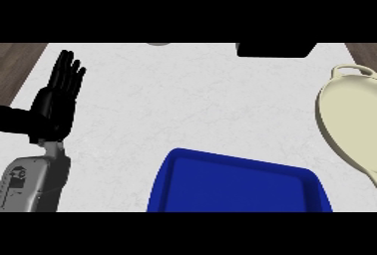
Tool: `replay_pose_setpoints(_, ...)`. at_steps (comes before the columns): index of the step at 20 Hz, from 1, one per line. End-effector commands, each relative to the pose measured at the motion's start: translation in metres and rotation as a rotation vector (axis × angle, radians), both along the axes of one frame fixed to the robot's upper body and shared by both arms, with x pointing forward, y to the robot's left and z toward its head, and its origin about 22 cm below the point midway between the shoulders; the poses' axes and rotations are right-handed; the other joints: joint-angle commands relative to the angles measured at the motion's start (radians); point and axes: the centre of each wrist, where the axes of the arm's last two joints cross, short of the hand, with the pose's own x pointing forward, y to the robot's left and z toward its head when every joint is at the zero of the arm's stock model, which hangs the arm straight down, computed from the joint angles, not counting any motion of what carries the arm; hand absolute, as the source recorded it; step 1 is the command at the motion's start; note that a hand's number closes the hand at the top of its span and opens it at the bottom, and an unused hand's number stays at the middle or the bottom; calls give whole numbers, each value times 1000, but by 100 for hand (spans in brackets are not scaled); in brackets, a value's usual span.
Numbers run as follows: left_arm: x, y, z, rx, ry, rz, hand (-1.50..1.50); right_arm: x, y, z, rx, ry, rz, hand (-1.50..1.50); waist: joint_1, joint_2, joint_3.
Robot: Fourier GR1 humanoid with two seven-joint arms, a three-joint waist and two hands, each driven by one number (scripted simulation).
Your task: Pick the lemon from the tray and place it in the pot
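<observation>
- Resting at the left edge of my head view, the robot's left hand (55, 102) stands open. Its black fingers are straight, close together and pointing toward the far side of the white counter (199, 94). It holds nothing and touches none of the task's things.
- Its grey forearm (33, 184) comes in from the lower left corner, with a band of counter between it and the tray.
- The blue tray (236, 184) sits at the lower middle of my view, its near end cut off by the lower edge. The floor I can see is plain blue inside a raised rim.
- The cream pot (346, 114) lies at the right edge, partly out of view, with a looped handle (352, 69) at its far end. The part of its inside that I can see is plain cream.
- A strip of counter separates the tray's right corner from the pot.
- As for the lemon, I cannot tell where it is: it shows neither on the visible part of the tray nor in the visible part of the pot.
- A black object (273, 49) sits at the counter's far edge, right of centre, and a small grey shape (157, 44) peeks in to its left; I cannot tell what either is.
- Dark wood (18, 62) borders the counter at both upper corners.
</observation>
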Motion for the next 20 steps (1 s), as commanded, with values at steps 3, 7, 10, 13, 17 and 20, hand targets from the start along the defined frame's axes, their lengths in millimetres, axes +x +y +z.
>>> replay_pose_setpoints(3, -14, -10, -7, -5, -7, 3, 0, 40, -19, -24, -25, 27, 17, 150, 3, -2, -1)
replay_pose_setpoints(7, 14, 5, 2, 4, -3, 6, 0, 51, -25, -45, -38, 111, -10, 150, 6, 7, 0)
replay_pose_setpoints(10, 2, -4, 0, 4, 1, -22, 0, 53, -26, -57, 65, 256, -18, 150, 16, 5, 1)
replay_pose_setpoints(13, -6, -7, 1, 15, -22, -36, 0, 57, -24, -65, 182, 331, 12, -150, 37, 10, 3)
replay_pose_setpoints(17, 4, -14, 2, 3, -19, -15, 0, 65, -21, -67, 145, 353, 160, -150, 16, 7, 2)
replay_pose_setpoints(20, -8, -2, -4, 13, 10, -2, 0, 52, -28, -80, 186, 271, 208, -150, 16, 5, 3)
